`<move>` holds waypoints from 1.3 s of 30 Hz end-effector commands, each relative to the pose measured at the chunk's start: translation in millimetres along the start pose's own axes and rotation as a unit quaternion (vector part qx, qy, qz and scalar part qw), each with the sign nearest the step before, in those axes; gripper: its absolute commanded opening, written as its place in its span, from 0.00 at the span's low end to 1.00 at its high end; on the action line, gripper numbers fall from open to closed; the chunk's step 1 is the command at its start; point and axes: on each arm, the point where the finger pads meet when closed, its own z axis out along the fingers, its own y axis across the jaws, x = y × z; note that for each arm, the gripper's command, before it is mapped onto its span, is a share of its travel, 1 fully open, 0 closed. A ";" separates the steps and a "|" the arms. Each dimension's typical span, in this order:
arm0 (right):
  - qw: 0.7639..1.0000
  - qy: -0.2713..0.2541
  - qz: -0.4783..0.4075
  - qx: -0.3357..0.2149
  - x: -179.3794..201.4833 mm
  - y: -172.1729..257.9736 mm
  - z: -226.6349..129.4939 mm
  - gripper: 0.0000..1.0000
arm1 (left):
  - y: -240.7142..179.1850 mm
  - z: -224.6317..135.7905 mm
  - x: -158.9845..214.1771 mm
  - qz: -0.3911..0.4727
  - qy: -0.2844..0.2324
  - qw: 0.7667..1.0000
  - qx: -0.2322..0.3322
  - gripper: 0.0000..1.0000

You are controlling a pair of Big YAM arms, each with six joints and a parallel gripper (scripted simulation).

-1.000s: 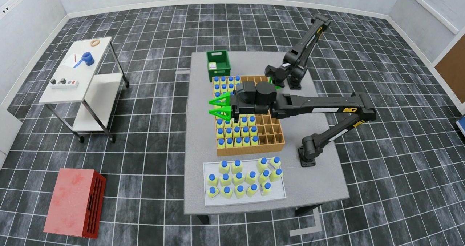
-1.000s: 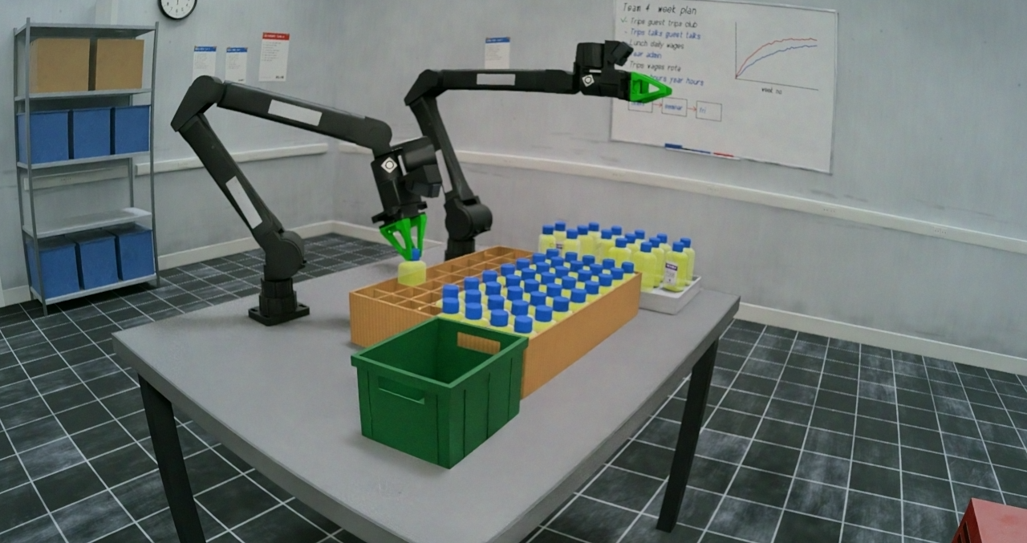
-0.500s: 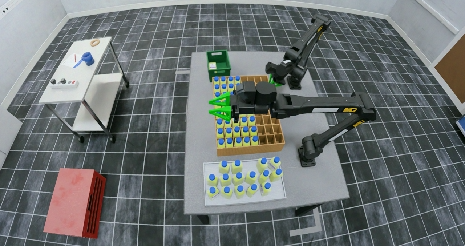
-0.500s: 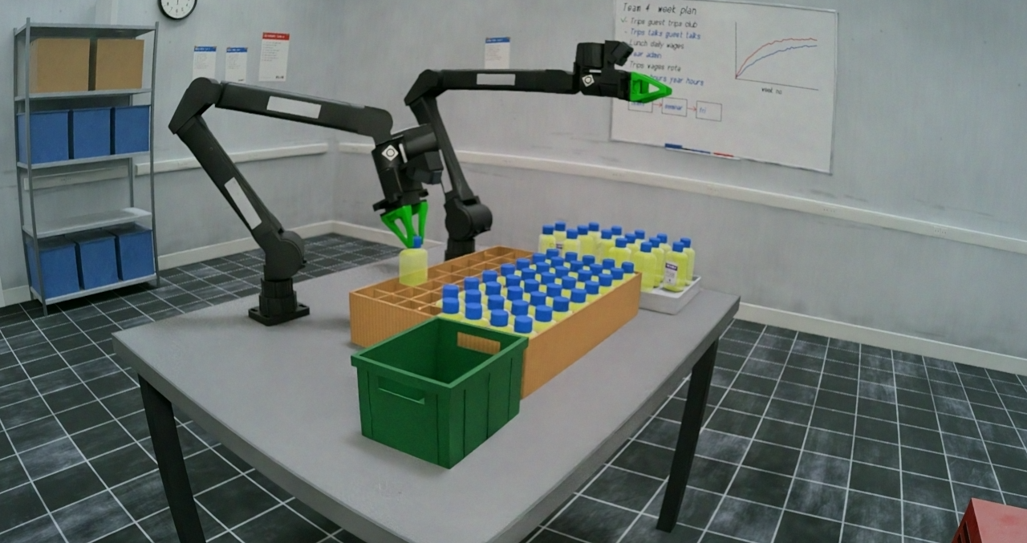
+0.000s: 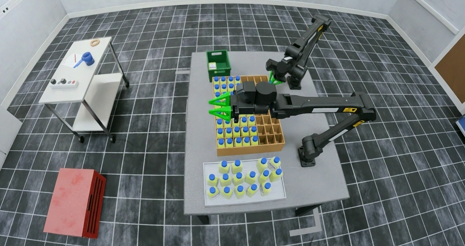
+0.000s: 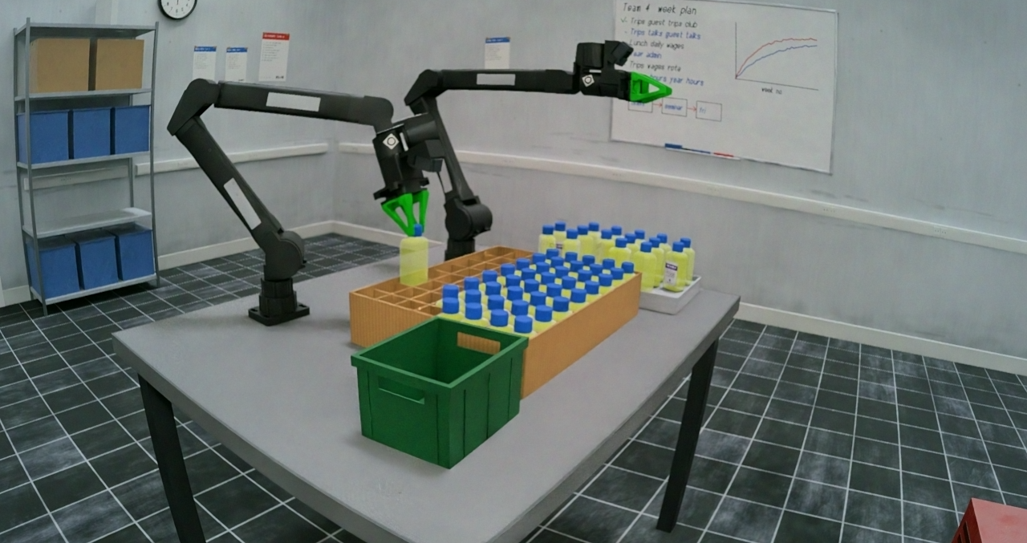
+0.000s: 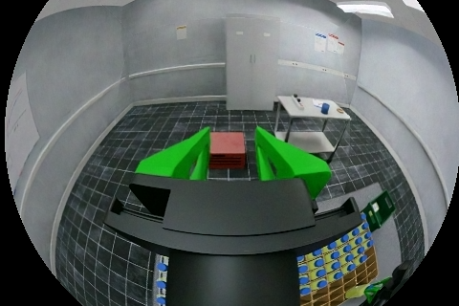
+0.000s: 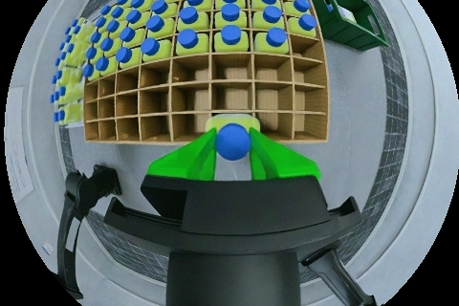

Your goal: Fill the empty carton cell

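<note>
The carton (image 5: 250,150) (image 6: 574,344) holds rows of yellow bottles with blue caps. One row's last cell (image 5: 247,79) (image 8: 306,48), at the green crate's end, is empty; three further lines of cells beside the bottles are empty too. My right gripper (image 6: 415,231) (image 8: 232,133) is shut on the blue cap of a bottle (image 6: 414,261) (image 7: 356,292), which hangs upright above the outer empty cells. My left gripper (image 5: 210,107) (image 6: 669,91) (image 7: 232,133) is open and empty, high above the carton. The white tray (image 5: 243,200) (image 6: 675,300) holds several bottles.
A green crate (image 5: 224,73) (image 6: 438,411) (image 8: 356,38) stands at the carton's end, with a small pale item inside. The left arm reaches across above the middle of the carton in the top view and hides some bottles. A trolley (image 5: 97,56) stands apart from the table.
</note>
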 end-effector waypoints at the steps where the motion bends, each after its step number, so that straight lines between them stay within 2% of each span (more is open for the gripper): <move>1: 0.999 -0.035 0.024 -0.024 -37.3 7.9 -40.7 0.29 | -2.8 2.6 -48.2 0.005 -0.042 0.999 0.001 0.42; 8: 0.999 -0.036 0.025 -0.025 -41.4 7.3 -50.6 0.29 | -2.8 2.6 -48.2 0.005 -0.042 0.999 0.001 0.42; 15: 0.999 -0.025 0.020 -0.014 -39.5 9.3 -41.6 0.29 | -2.8 2.6 -48.2 0.005 -0.042 0.999 0.001 0.42; 18: 0.999 -0.040 0.017 -0.028 -55.6 15.6 -43.3 0.29 | -2.8 2.6 -48.2 0.005 -0.042 0.999 0.001 0.42; 30: 0.999 -0.040 0.008 -0.026 -86.1 14.7 -40.3 0.29 | -2.8 2.6 -48.2 0.005 -0.042 0.999 0.001 0.42; 39: 0.999 -0.047 -0.001 -0.023 -138.4 0.1 -41.0 0.29 | -2.8 2.6 -48.2 0.005 -0.042 0.999 0.001 0.42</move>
